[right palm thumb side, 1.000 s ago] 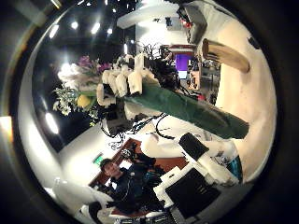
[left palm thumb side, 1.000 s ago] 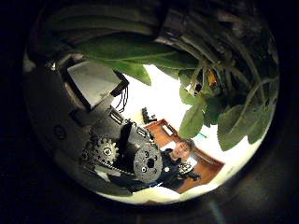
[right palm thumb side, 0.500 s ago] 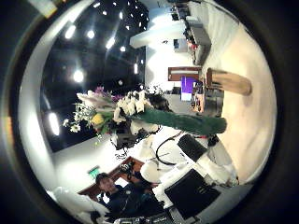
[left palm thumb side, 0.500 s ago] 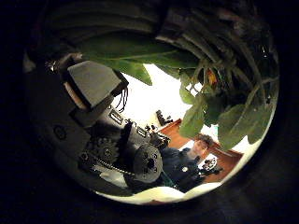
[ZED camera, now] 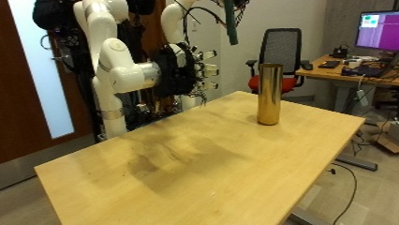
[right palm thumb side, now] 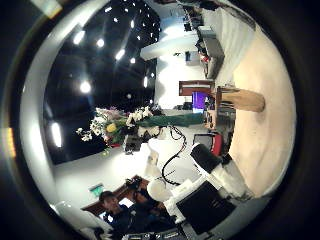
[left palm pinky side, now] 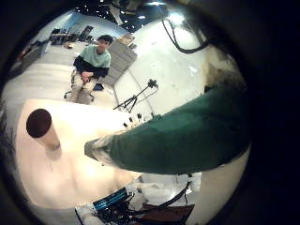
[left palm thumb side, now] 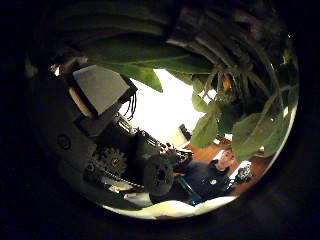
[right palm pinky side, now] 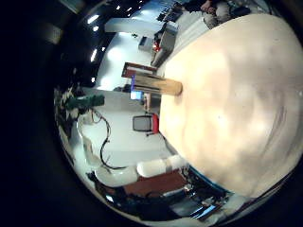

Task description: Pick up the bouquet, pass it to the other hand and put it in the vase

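Observation:
My right hand [ZED camera: 187,67] hangs lower beside it, fingers relaxed and holding nothing. The right thumb side palm view shows my left hand [right palm thumb side: 140,116] curled round the bouquet [right palm thumb side: 118,125], with the vase [right palm thumb side: 240,98] beyond. Stems and leaves [left palm thumb side: 215,60] fill the left thumb side palm view.
The wooden table [ZED camera: 187,159] is bare around the vase. An office chair [ZED camera: 285,47] and a desk with a monitor [ZED camera: 375,33] stand behind it. The right little finger side palm view shows the table top [right palm pinky side: 227,104] and the vase [right palm pinky side: 156,85].
In the right thumb side palm view the bouquet and the left hand have grown smaller: the right hand has drawn away from them. The left hand keeps its hold.

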Available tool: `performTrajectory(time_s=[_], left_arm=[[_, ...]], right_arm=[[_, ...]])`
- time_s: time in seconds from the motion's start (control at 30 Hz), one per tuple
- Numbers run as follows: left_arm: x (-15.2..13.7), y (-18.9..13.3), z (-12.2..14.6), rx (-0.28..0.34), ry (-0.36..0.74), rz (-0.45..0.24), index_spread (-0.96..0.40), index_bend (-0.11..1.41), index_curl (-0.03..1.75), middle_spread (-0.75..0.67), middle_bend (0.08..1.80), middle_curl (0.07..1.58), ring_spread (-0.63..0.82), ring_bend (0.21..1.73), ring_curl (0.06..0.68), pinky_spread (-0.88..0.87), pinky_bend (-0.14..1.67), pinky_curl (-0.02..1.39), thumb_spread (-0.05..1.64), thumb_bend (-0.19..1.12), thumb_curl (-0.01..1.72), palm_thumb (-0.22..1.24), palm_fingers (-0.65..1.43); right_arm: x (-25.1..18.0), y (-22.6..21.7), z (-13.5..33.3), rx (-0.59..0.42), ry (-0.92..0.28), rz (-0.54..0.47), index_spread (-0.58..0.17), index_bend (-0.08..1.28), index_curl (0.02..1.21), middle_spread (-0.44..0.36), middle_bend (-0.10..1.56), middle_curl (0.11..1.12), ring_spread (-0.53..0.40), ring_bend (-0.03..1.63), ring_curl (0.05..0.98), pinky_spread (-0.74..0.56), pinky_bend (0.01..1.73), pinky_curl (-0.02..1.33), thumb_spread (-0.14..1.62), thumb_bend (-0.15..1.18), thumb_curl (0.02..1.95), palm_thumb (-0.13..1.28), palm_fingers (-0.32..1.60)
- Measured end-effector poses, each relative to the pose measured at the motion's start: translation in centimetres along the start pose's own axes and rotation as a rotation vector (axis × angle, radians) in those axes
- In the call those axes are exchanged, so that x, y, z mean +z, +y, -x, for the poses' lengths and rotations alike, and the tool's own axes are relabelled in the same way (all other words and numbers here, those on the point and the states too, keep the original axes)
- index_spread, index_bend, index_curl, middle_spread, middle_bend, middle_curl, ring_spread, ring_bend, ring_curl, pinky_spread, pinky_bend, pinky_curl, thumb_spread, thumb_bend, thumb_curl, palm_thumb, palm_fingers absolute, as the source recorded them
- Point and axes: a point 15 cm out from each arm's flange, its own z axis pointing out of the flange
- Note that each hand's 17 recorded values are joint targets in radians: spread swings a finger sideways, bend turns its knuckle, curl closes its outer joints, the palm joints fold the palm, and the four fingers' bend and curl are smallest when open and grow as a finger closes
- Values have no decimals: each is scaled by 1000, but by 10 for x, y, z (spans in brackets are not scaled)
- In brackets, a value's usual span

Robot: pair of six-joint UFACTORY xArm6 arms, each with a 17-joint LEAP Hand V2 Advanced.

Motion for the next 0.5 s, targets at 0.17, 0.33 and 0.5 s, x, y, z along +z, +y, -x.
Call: performTrajectory(time_s=[0.17, 0.33, 0.5], left_arm=[[-12, -11, 4, 11, -19, -36, -758, 407, 1445, -484, 1170, 916, -417, 1416, 567, -567, 1117, 675, 102, -22, 909, 1116, 1095], [-24, -18, 22, 5, -44, -74, -750, 396, 1463, -484, 1169, 916, -417, 1415, 568, -568, 1114, 678, 102, -22, 914, 1115, 1097], [-28, -22, 36, 8, -67, -97, -741, 389, 1476, -484, 1168, 916, -417, 1413, 568, -570, 1110, 681, 99, -22, 915, 1119, 1099]], right_arm=[[0, -5, -2, 5, -10, -17, -251, 151, 219, 175, 176, 238, 206, 297, 263, 348, 355, 343, 963, -22, 482, 858, -39], [-1, -14, -5, 7, -9, -50, -250, 148, 225, 177, 173, 245, 207, 302, 267, 351, 364, 341, 965, -22, 484, 861, -38], [-2, -20, -3, 9, -34, -71, -238, 148, 229, 177, 182, 256, 202, 319, 271, 348, 374, 338, 969, -23, 489, 866, -29]])
